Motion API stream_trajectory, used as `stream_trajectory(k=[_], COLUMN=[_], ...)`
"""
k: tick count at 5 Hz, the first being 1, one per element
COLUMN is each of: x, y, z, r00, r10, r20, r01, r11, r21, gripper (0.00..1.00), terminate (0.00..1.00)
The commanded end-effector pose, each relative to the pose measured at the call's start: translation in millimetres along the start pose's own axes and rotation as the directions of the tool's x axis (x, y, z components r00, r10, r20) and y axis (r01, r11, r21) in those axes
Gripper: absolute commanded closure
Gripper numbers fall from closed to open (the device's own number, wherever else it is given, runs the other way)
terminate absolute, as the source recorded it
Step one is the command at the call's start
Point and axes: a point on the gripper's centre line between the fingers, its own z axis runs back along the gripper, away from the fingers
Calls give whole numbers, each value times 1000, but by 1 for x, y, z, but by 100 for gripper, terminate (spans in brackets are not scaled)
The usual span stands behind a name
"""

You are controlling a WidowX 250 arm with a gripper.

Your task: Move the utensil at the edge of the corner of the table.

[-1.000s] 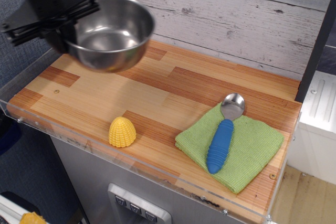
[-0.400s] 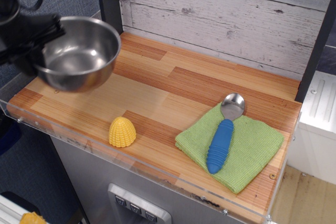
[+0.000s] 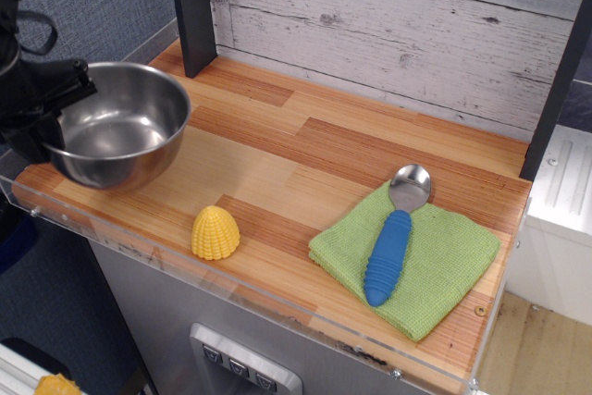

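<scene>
The utensil, a round shiny steel bowl [image 3: 118, 134], is at the front left corner of the wooden table [image 3: 305, 150], low over the planks or just touching them; I cannot tell which. My black gripper [image 3: 51, 108] comes in from the left edge and is shut on the bowl's left rim. The bowl sits nearly level, tipped slightly toward the camera. Most of my arm is out of view on the left.
A yellow toy corn [image 3: 215, 232] stands near the front edge. A blue-handled metal spoon [image 3: 393, 233] lies on a green cloth [image 3: 416, 261] at the front right. A dark post [image 3: 192, 11] stands at the back left. A white plank wall runs behind.
My gripper has carried the bowl from high over the back left down and to the left, to the front left corner. The bowl is now lower and more level.
</scene>
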Motion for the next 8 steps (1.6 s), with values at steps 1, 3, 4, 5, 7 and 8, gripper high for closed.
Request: stream_trajectory(k=[1,3,4,5,7,8], x=[7,5,6,5,0,5], y=[6,11,15,11,0,-4], z=[-11,-25,-21,-16,-11,6], r00=[1000,1000,999,999,999,1000], r10=[-10,-13,49,47,30,21], r20=[21,-13,-18,-26,-26,-2], r01=[11,12,-49,-46,-29,-21], r11=[1000,999,999,998,999,1000], r21=[-22,-36,14,38,22,7], gripper=[100,100,0,0,0,0], terminate=[0,0,0,0,0,0])
